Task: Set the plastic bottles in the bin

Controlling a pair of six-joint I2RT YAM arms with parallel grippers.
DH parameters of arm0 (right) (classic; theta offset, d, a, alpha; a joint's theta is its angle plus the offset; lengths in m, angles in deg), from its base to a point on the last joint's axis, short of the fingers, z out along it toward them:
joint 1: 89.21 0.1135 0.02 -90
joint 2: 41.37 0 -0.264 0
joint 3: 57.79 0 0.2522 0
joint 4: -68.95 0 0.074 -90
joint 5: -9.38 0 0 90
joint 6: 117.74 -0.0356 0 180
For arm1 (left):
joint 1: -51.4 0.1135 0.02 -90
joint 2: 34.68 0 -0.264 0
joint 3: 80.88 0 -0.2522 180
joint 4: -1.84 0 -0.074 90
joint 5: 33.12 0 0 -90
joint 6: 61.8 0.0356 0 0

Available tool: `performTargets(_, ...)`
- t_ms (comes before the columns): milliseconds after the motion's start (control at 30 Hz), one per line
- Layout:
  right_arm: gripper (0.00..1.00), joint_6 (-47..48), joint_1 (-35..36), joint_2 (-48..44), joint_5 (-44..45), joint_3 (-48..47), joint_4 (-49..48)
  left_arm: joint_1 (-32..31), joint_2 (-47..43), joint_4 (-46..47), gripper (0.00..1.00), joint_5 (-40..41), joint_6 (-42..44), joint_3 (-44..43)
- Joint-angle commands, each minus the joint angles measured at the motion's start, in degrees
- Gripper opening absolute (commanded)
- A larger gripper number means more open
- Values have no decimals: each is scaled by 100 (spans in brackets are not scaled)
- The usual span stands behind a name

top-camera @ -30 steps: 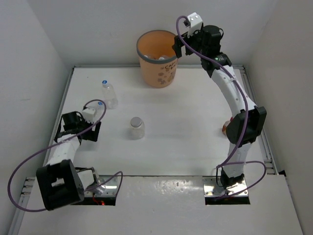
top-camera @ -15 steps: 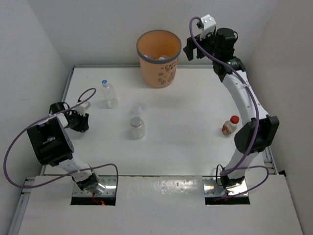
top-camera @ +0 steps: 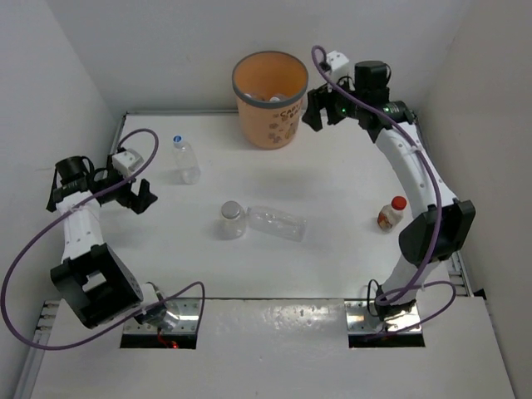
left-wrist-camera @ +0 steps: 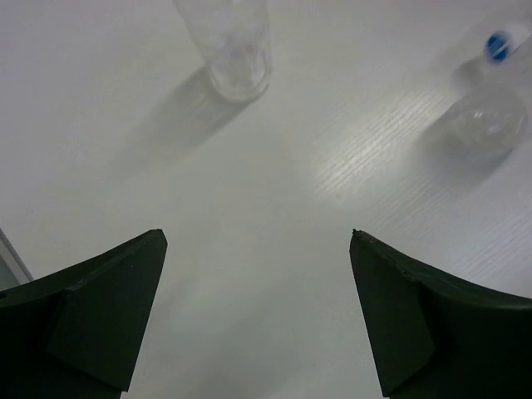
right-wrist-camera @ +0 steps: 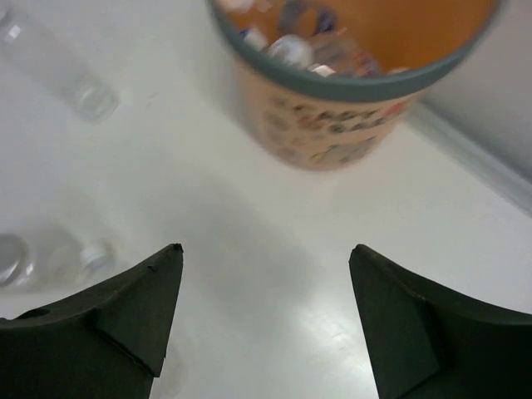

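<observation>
The orange bin [top-camera: 270, 100] stands at the back of the table with several bottles inside [right-wrist-camera: 291, 46]. On the table are an upright blue-capped bottle [top-camera: 184, 158], an upright grey-capped bottle [top-camera: 233, 218], a clear bottle lying beside it [top-camera: 277, 222], and a brownish red-capped bottle [top-camera: 391, 214] at the right. My right gripper [top-camera: 314, 112] hangs open and empty just right of the bin [right-wrist-camera: 332, 125]; it also shows in its own wrist view [right-wrist-camera: 267, 249]. My left gripper [top-camera: 141, 195] is open and empty over bare table [left-wrist-camera: 255, 237], left of the blue-capped bottle [left-wrist-camera: 490, 100].
White walls close in the table at the left, back and right. A raised rail [top-camera: 453, 249] runs along the right edge near the red-capped bottle. A clear upright bottle [left-wrist-camera: 229, 41] shows ahead of the left gripper.
A clear bottle has appeared lying in the table's middle beside the grey-capped one. My right gripper has moved from the bin's rim to beside it, lower. My left arm has risen and moved toward the back.
</observation>
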Motion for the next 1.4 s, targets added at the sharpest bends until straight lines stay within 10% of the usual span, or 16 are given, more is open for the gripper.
performTargets(0, 80, 484, 416, 398, -706, -417, 1688, -140, -190, -148, 100, -812, -620, -446)
performTargets(233, 93, 1523, 1532, 864, -182, 267, 3176, -140, -305, -148, 100, -988, -1289, -711)
performTargets(733, 99, 1480, 2517, 1515, 724, 1796, 1708, 27, -586, -25, 100, -1041, -1746, -658)
performTargets(900, 99, 1295, 2720, 1568, 1181, 2421, 936, 89, -534, 826, 100, -1233, -3087, -535)
performTargets(1233, 14, 1304, 1825, 95, 919, 1299, 1918, -78, -472, 2996, 100, -1427, -5076, -772)
performTargets(1367, 3, 1032, 1140, 54, 419, -1163, 1665, -359, -288, 4306, 100, -1191, -6148, -711)
